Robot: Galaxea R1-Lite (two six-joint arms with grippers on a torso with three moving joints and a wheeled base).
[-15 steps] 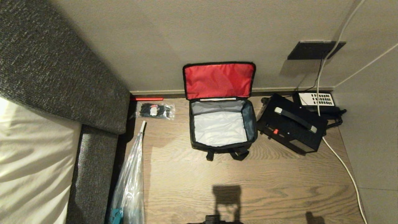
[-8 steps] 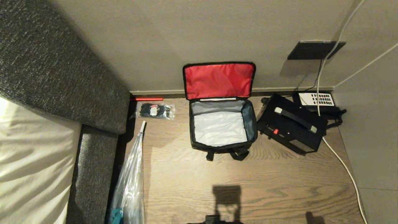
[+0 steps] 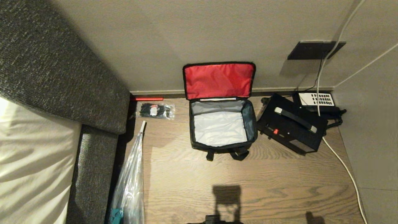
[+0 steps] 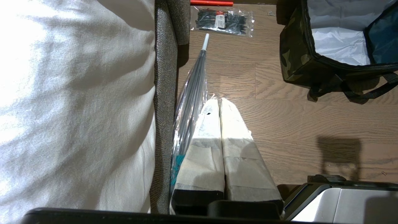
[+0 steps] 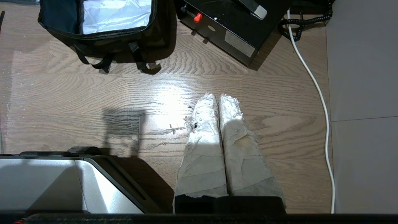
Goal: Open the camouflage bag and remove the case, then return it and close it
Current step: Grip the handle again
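Observation:
The camouflage bag (image 3: 199, 144) stands open on the wood floor against the wall, its red-lined lid (image 3: 218, 80) upright and its grey-white lining bare; nothing lies inside. The bag's side (image 4: 293, 59) also shows in the left wrist view, its front (image 5: 118, 39) in the right wrist view. The black case (image 3: 290, 126) rests on the floor just right of the bag, handle and red button up; the case (image 5: 233, 28) is apart from the bag. My left gripper (image 4: 219, 100) and right gripper (image 5: 217, 95) are both shut, empty, parked low over the floor, well short of the bag.
A dark sofa with a pale cushion (image 3: 28, 149) fills the left. A wrapped umbrella (image 3: 129, 183) and a packet of cable ties (image 3: 155, 110) lie left of the bag. A black telephone (image 3: 315, 100) and white cable (image 3: 342, 165) sit by the right wall.

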